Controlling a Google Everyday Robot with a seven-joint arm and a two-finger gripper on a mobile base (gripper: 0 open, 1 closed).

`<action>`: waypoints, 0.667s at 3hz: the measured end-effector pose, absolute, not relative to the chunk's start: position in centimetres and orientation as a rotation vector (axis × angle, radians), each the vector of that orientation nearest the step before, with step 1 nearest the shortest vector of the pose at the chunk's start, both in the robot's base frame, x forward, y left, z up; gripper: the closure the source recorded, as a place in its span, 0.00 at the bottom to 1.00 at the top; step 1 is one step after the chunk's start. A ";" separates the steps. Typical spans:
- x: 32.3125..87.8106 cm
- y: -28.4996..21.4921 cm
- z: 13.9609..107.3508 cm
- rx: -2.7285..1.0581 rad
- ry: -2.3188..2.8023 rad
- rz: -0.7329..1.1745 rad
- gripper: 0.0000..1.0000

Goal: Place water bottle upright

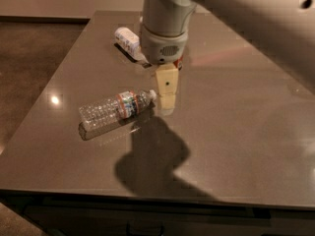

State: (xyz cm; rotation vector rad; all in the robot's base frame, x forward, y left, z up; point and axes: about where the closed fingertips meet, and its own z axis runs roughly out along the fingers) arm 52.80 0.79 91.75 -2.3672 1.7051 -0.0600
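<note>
The water bottle lies on its side on the grey-brown table, left of centre. It is clear and ribbed, with an orange-red and blue label band, and its white cap points right. My gripper hangs above the table just right of the cap, close to it, and holds nothing that shows. The arm's thick grey wrist is above it and hides part of the table's far side.
A shorter bottle with a white label lies at the far left of the table, partly behind the wrist. A sliver of a red can shows beside the wrist. The arm's dark shadow falls on the table near the front edge.
</note>
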 end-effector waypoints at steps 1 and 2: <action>52.3 4.5 90.1 -2.481 1.607 -0.011 0.00; 51.7 6.9 88.7 -2.561 1.540 0.014 0.00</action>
